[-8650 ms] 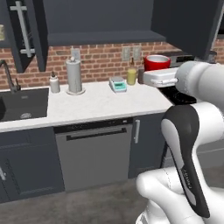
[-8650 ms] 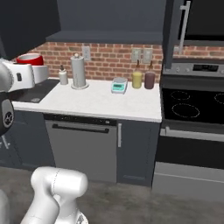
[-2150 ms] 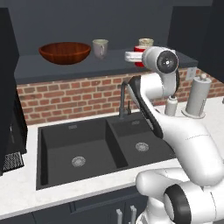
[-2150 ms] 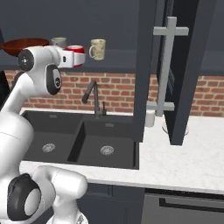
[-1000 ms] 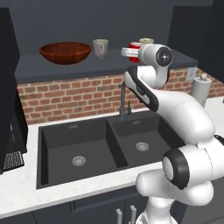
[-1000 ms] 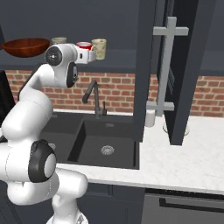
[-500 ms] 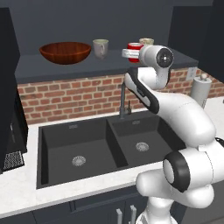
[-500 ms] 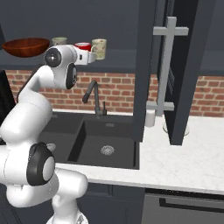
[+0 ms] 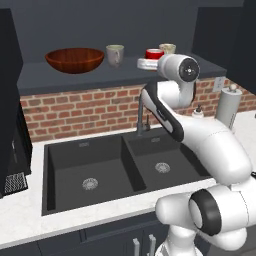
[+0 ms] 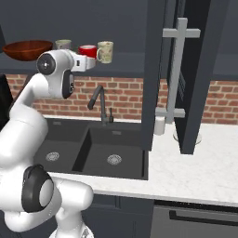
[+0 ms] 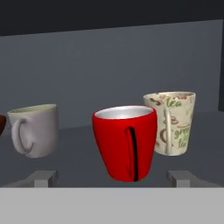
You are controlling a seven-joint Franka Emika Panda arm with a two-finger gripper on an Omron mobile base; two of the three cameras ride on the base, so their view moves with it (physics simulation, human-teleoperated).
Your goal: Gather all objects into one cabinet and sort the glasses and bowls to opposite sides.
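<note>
Four task items stand on the dark cabinet shelf (image 9: 60,82): in the left base view, the reddish-brown wooden bowl (image 9: 75,59) sits at nine o'clock, the pale grey cup (image 9: 115,54) near twelve, the red cup (image 9: 154,54) and beige patterned cup (image 9: 167,48) toward three. The gripper (image 11: 117,177) has its fingers spread wide in front of the red cup, not touching it. A careless move forward could likely clip that cup, knocking it against the beige one just beside it.

Bowl (image 11: 1,124) cut by the hand view's edge; beige cup (image 11: 172,122) partly behind red cup (image 11: 125,141).
</note>
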